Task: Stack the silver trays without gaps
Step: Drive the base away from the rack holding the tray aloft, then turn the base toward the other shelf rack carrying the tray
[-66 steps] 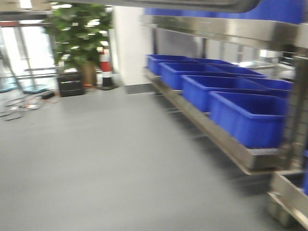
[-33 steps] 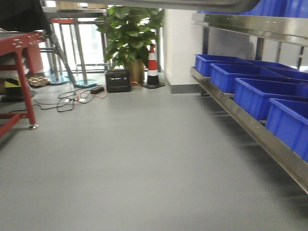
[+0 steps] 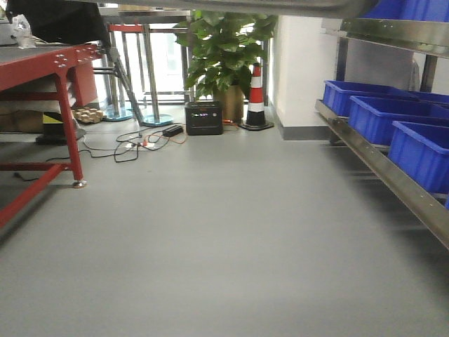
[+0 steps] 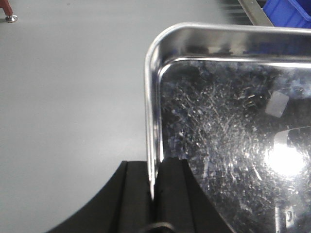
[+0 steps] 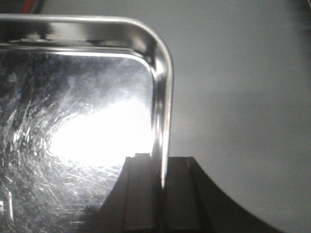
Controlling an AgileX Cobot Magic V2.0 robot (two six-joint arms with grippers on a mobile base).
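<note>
One silver tray [image 4: 223, 121] hangs above the grey floor, held by both grippers. In the left wrist view my left gripper [image 4: 154, 167] is shut on the tray's left rim, one black finger inside and one outside. In the right wrist view the same scratched, shiny tray [image 5: 73, 97] shows its right corner, and my right gripper [image 5: 160, 162] is shut on its right rim. A dark curved strip along the top of the front view [image 3: 245, 7] looks like the tray's near edge. No other silver tray is in view.
Blue bins [image 3: 421, 151] sit on a steel shelf rail [image 3: 393, 179] along the right. A red table [image 3: 42, 63] stands at the left. At the back are a plant [image 3: 224, 49], a traffic cone [image 3: 256, 98], a black box [image 3: 204, 118] and floor cables [image 3: 133, 144].
The front view has swung left: the blue bins slid toward the right edge, and the red table, cone and plant came further into the picture.
</note>
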